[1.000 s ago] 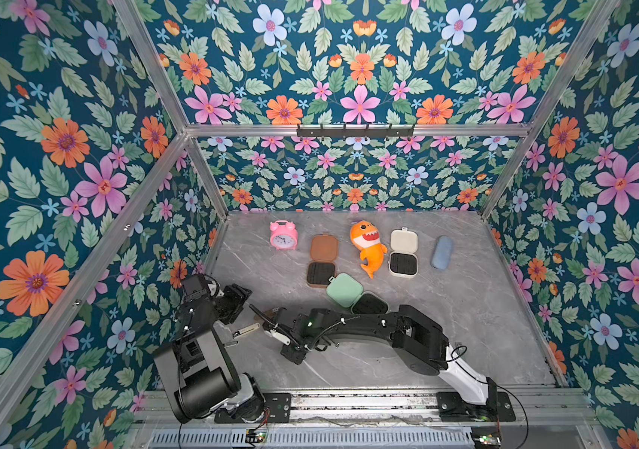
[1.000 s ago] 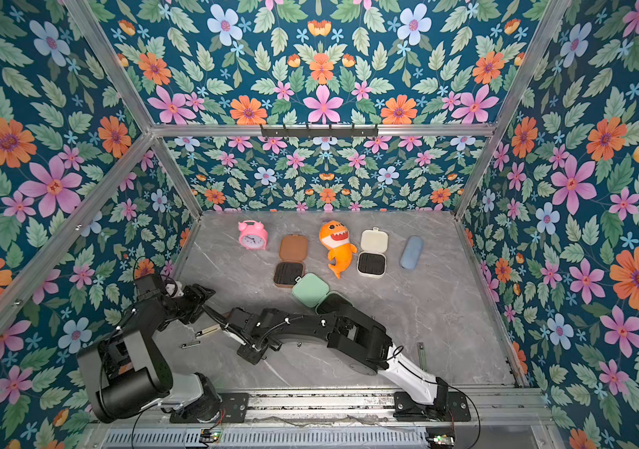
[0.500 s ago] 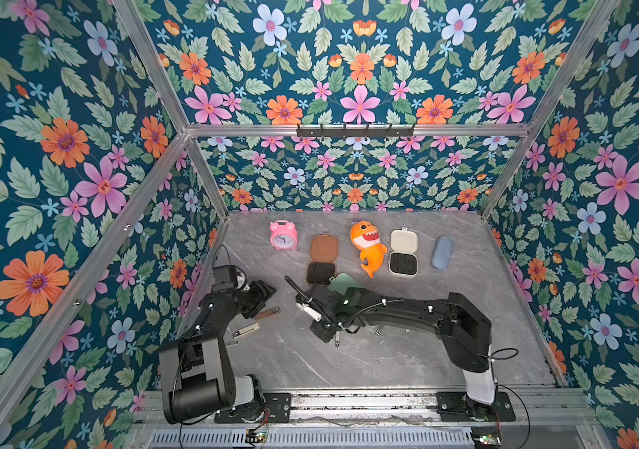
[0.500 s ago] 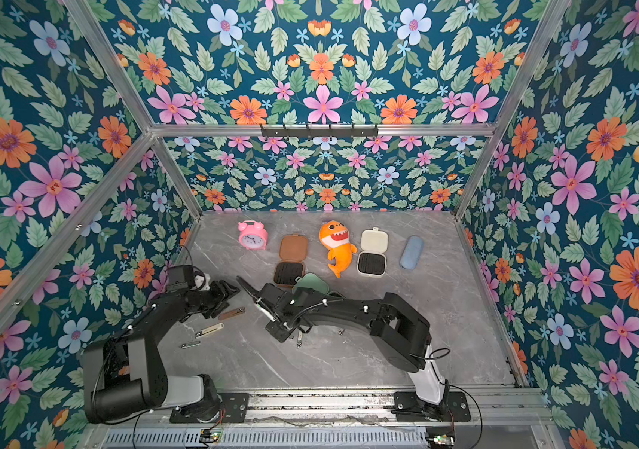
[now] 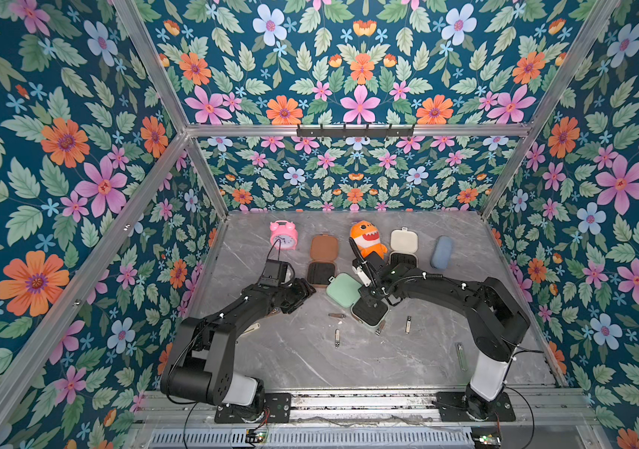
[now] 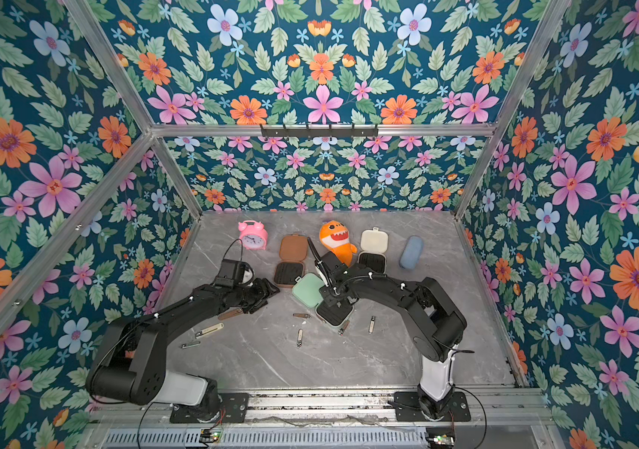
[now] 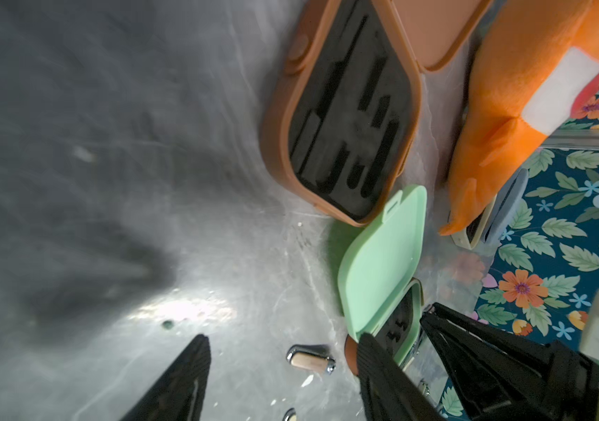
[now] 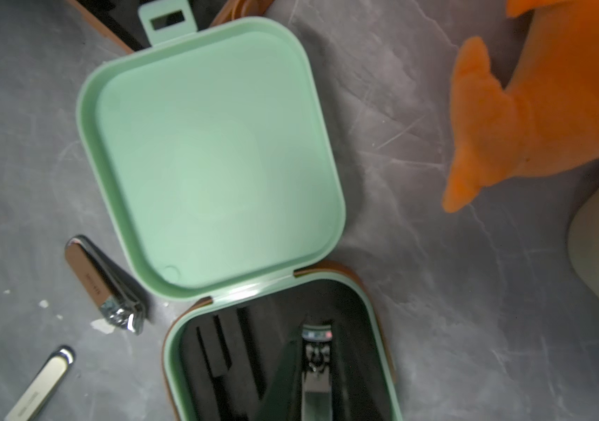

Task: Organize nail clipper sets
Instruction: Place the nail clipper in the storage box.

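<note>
The mint green case [image 5: 353, 299] is found open near the middle of the counter [image 5: 310, 361], just nearer than the brown case [image 5: 322, 259] and left of the cream case [image 5: 402, 248], both of which also lie open with black inserts showing. Its lid [image 8: 210, 160] is a plain pale-green rounded square laid flat with the inside up. The base [image 8: 218, 364] carries a black insert with slim cut-out slots, and a brown edge is seen along its outer rim. In both top views the case's long axis runs diagonally, the lid toward the far left and the base toward the near right. The lid's latch tab [image 8: 167, 18] points at the brown case and overlaps it. The right end effector [image 8: 318, 324] is closed narrowly on a metal clipper [image 8: 318, 368] above the insert. The clipper's long axis is set across the hinge, with the cutting end toward the lid. The left end effector [image 7: 282, 339] is held partly spread and empty beside the lid. Loose clippers [image 5: 337, 337] are scattered on the counter nearby.
</note>
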`<action>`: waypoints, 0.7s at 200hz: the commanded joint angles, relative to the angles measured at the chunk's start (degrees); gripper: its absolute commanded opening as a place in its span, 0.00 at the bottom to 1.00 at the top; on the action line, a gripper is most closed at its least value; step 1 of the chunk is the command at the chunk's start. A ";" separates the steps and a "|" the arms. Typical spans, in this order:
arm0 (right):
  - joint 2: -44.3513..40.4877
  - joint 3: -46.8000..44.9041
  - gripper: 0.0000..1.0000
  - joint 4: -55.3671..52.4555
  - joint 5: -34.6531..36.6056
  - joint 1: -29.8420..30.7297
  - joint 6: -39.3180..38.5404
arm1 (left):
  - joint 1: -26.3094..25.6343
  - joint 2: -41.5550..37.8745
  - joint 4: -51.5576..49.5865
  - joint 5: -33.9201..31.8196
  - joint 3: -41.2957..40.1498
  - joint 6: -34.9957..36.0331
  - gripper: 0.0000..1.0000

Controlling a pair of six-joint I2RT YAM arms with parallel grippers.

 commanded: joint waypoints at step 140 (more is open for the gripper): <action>0.38 -5.41 0.09 4.93 0.16 -1.03 -4.24 | -6.23 11.74 5.75 1.17 8.23 -2.51 0.65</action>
